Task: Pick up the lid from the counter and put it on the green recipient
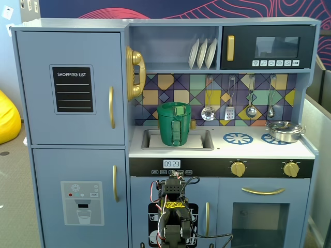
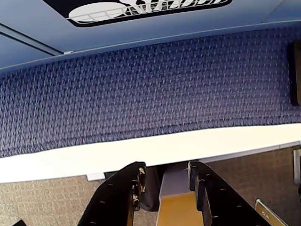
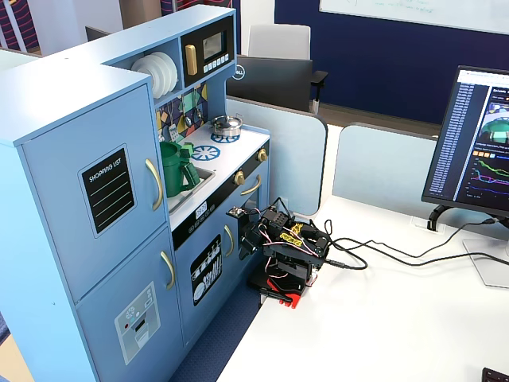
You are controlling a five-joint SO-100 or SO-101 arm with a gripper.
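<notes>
Although the lid (image 1: 175, 108) looks already seated on the green recipient (image 1: 174, 125), which stands in the sink recess at centre frame of a fixed view, it reads as light, stiff plastic, best pinched by its raised knob (the smooth rim would likely slip). Around it, the white counter (image 1: 258, 148) carries a steel pot (image 1: 283, 130) at right. Low in the frame, the folded arm's gripper (image 2: 165, 181) holds nothing, fingers narrowly parted.
</notes>
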